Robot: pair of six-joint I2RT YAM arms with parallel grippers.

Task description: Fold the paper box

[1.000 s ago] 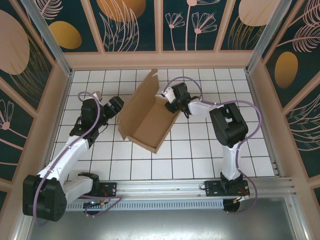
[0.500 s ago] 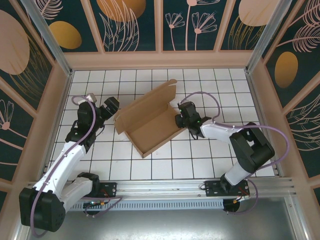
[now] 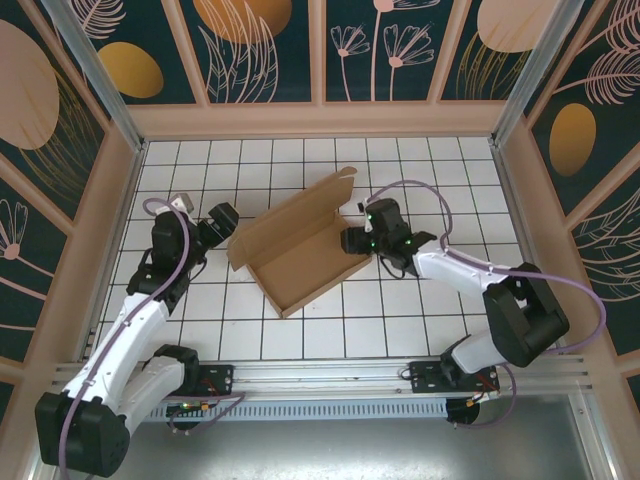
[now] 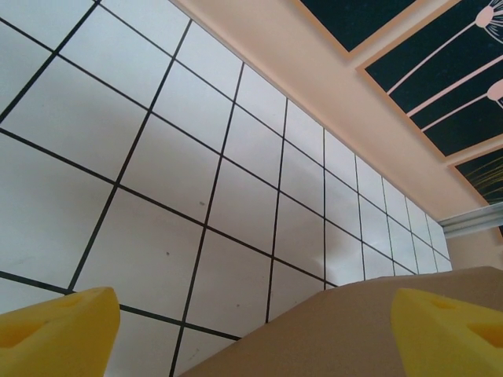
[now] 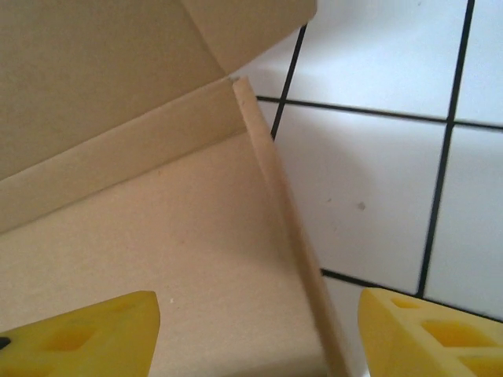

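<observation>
Near the middle of the white tiled table [image 3: 420,300], slightly left of centre, the paper box [image 3: 305,268] lies as an open, shallow brown tray. It sits diagonally, one corner pointing at the near edge. Its lid panel rises along the far long side, not folded over.

A second ago the box was turned more steeply, its long side running more nearly toward the far edge, and the right gripper [image 3: 352,240] was nipped onto its right-hand wall. Since then the box has swung round and settled flat, and the right arm has stretched out across the right half of the table. The right jaws have let go. In the right wrist view, the yellow fingers [image 5: 86,330] stand wide apart, with the thin upright side wall [image 5: 283,228] passing between them and touching neither.

The left gripper [image 3: 224,220] has pulled back a little toward the left edge and sits just beside the box's left corner. Its jaws are spread, as they were before. In the left wrist view, its yellow fingers [image 4: 55,330] are far apart, and a cardboard edge lies between them, unheld.

I judge that nothing is now holding the box. The tray looks formed, but the lid is not yet closed, so the task is only partly done. With no grip on it, the light cardboard could slide when I next push it.
</observation>
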